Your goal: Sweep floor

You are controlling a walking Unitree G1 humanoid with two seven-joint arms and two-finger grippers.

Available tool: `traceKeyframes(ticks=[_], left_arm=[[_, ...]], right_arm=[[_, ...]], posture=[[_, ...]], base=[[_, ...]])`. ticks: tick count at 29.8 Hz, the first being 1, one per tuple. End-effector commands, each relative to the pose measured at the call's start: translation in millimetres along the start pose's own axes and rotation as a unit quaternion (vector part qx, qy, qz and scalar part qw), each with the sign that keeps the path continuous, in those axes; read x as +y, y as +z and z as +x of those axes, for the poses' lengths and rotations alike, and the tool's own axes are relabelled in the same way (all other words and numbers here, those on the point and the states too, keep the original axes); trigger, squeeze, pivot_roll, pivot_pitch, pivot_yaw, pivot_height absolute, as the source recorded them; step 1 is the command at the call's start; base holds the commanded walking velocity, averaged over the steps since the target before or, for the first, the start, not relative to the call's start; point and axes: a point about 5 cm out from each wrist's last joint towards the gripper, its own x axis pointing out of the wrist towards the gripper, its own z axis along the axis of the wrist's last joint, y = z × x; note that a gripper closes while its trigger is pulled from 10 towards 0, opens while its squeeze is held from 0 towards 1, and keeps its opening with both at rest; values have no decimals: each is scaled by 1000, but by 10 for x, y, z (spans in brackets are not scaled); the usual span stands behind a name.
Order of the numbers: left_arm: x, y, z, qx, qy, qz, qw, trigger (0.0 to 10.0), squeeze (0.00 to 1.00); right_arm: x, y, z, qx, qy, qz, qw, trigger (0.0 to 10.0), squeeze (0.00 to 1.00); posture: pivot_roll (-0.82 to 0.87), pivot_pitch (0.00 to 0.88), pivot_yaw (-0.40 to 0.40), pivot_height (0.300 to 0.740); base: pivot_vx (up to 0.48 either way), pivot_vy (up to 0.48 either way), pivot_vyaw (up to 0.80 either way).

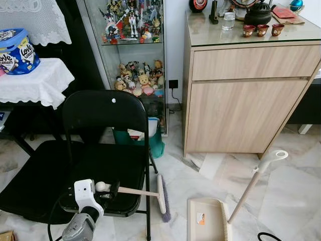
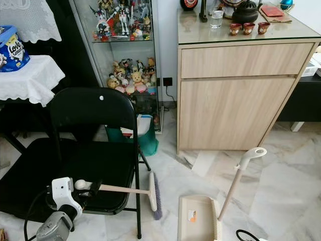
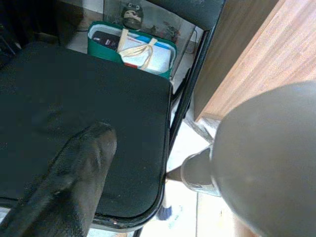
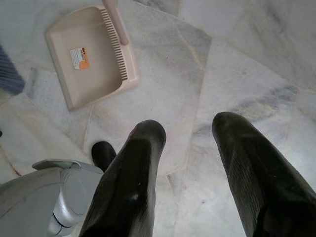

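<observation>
Left eye view shows the left gripper (image 1: 111,189) low at the front edge of a black folding chair (image 1: 95,150), its fingers pinched on the rounded end of a hand broom (image 1: 150,197); the pale handle slopes down past the chair's front right leg to the brush head, whose purple bristles touch the marble floor (image 1: 291,191). Just beside the brush, toward the right, a beige dustpan (image 1: 206,219) lies flat with its near edge cut off by the frame, and its long handle (image 1: 256,182) leans up to the right. In the left wrist view one black finger (image 3: 69,182) is blurred against the chair seat and a grey rounded mass, too close to make out, hides much of the scene. In the right wrist view the right gripper (image 4: 190,163) hangs above bare floor with its two fingers spread apart, the dustpan farther off. A wooden cabinet (image 1: 246,100) stands behind the dustpan, a glass display case of figures (image 1: 135,55) beside it, and a green bag (image 1: 145,135) sits behind the chair. Open floor lies between chair, cabinet and dustpan, and to the right of the dustpan.
</observation>
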Motion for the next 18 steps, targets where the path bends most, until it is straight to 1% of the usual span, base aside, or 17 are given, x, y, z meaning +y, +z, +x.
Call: traceKeyframes(ticks=[1,14,18], left_arm=[[39,46,15,-5,7,6,1000,0,0],[52,51,12,-4,7,9,1000,0,0],[55,63,21,-1,-1,8,1000,0,0]], right_arm=[[-9,-19,-2,5,-1,2,1000,10000,0],[17,-2,3,4,1,3,1000,10000,0],[46,-7,4,4,3,6,1000,10000,0]], posture=[[-251,0,66,740],[-251,0,67,740],[-247,0,75,740]], base=[[0,0,0],[0,0,0],[0,0,0]])
